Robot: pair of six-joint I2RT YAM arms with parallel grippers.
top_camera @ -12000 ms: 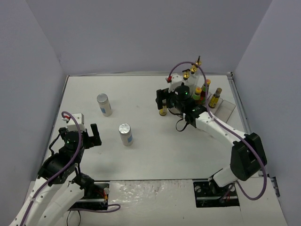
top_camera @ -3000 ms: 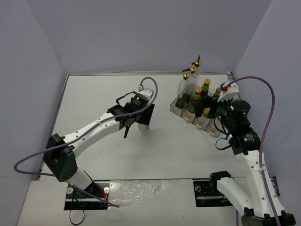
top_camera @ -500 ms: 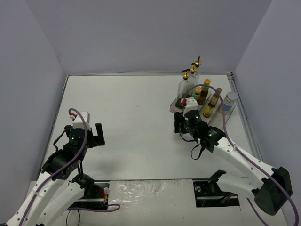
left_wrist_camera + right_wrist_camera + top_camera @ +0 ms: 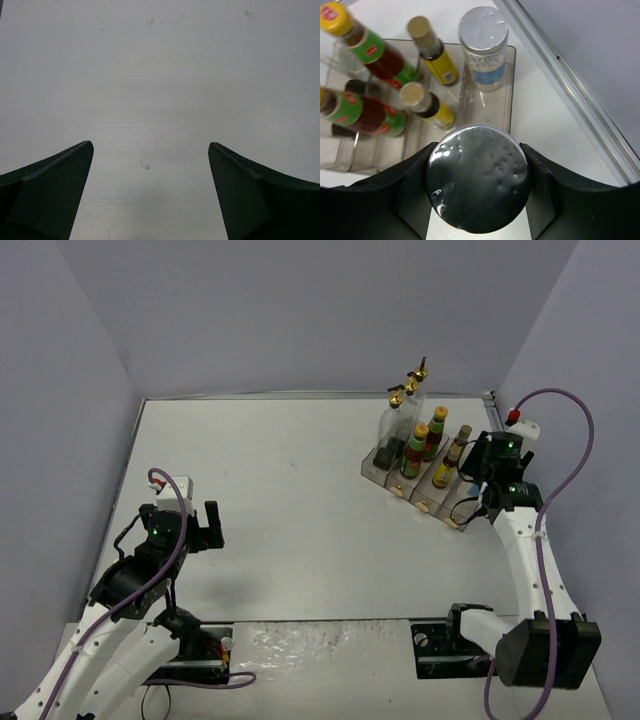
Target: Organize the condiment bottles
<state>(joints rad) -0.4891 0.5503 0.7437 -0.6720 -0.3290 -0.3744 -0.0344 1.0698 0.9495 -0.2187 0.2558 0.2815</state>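
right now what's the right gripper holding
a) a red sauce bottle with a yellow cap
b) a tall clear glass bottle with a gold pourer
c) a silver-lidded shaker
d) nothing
c: in the right wrist view the right gripper is shut on a silver-lidded shaker, with a finger pressed against each side of its round silver lid.

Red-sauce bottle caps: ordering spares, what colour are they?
Yellow; the red-sauce bottle's cap shows best in the right wrist view.

Robotics lab cell: blank lilac walls [image 4: 300, 310] around a white table [image 4: 290, 510].
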